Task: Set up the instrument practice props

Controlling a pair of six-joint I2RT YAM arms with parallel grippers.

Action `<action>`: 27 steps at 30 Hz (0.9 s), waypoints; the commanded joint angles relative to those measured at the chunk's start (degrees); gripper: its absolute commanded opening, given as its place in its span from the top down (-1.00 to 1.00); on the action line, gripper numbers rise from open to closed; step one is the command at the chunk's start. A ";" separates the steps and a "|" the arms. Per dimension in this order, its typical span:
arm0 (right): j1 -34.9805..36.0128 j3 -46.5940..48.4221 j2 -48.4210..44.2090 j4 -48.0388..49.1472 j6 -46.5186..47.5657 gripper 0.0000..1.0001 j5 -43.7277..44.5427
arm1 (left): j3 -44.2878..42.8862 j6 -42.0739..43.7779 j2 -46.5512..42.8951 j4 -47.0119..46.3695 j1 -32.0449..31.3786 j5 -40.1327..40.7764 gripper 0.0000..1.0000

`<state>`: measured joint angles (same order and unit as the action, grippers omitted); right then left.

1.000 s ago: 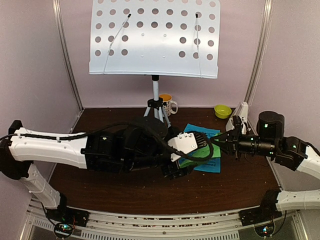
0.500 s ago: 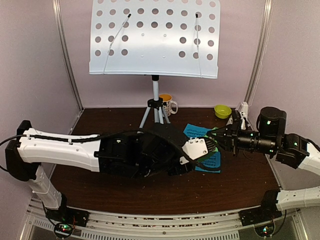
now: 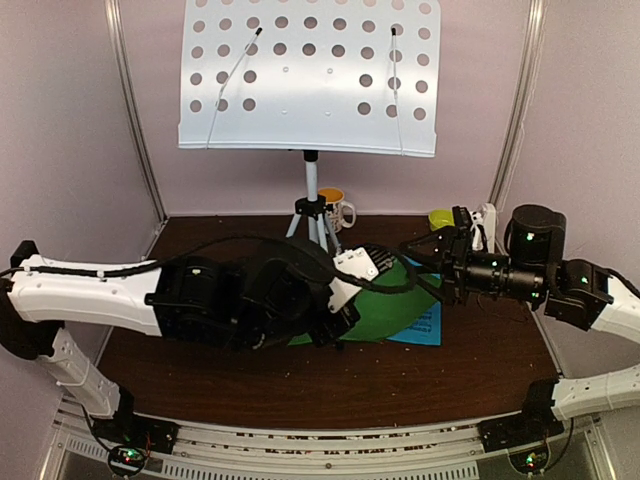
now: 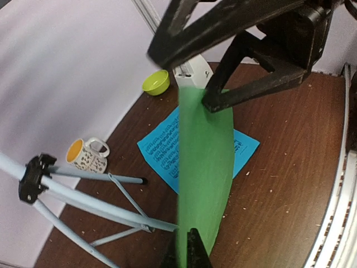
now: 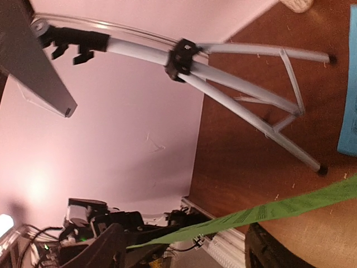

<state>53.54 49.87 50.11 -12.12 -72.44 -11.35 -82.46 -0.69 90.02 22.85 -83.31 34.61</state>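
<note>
The green music sheet (image 3: 385, 312) is held on edge above the table, bowed, over the blue music sheet (image 3: 422, 326) that lies flat. My left gripper (image 3: 335, 318) is shut on the green sheet's (image 4: 205, 167) near end; its fingertips (image 4: 192, 251) pinch the paper. At the far end my right gripper (image 3: 430, 268) is open, its fingers either side of the green sheet (image 5: 268, 212) without pinching it. The pale perforated music stand (image 3: 310, 75) stands on its silver tripod (image 3: 312, 210) at the back. Behind my right gripper sits the white metronome (image 3: 486, 224).
A patterned mug (image 3: 337, 208) stands by the tripod's feet, and a small green bowl (image 3: 445, 222) sits at the back right. The tripod legs (image 4: 83, 195) spread close to my left wrist. Purple walls close in the table on three sides.
My left gripper has shut on the green sheet and drawn back to the left, lifting it on edge. My right gripper has opened and let the sheet go.
</note>
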 commanded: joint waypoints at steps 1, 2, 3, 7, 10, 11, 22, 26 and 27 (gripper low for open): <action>0.37 2.76 -0.47 1.70 12.40 -0.58 3.22 | 5.93 -16.64 -11.05 -2.79 0.16 -2.43 1.00; 0.41 2.74 -0.55 2.13 14.62 -0.63 3.44 | 7.52 -19.18 -13.38 -3.41 0.21 -2.69 1.00; 0.48 2.95 -0.55 2.35 16.91 -0.68 3.60 | 9.33 -21.66 -15.55 -3.83 0.21 -2.32 1.00; 2.92 4.11 -0.23 2.62 27.99 -0.78 7.33 | 14.46 -32.19 -23.43 -3.45 0.99 1.80 1.00; 6.50 5.44 0.25 1.61 35.32 -0.82 13.65 | 15.62 -40.44 -27.51 -2.96 2.36 2.02 1.00; 7.72 5.63 0.47 1.62 37.30 -0.83 15.78 | 15.14 -42.83 -27.98 -1.83 3.03 1.39 1.00; 26.83 5.10 5.40 8.88 65.35 -0.96 35.50 | 6.15 -65.73 -27.97 12.48 4.57 6.62 1.00; 31.92 4.12 9.18 14.61 77.55 -0.97 41.23 | 6.25 -72.35 -30.38 13.19 4.56 8.86 1.00; 32.64 3.95 10.21 15.99 79.90 -0.97 42.12 | 6.13 -74.18 -31.02 13.72 4.56 9.65 1.00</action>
<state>83.18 54.13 57.71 -3.53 -8.08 22.00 -74.70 -64.71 61.63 34.35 -78.85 39.72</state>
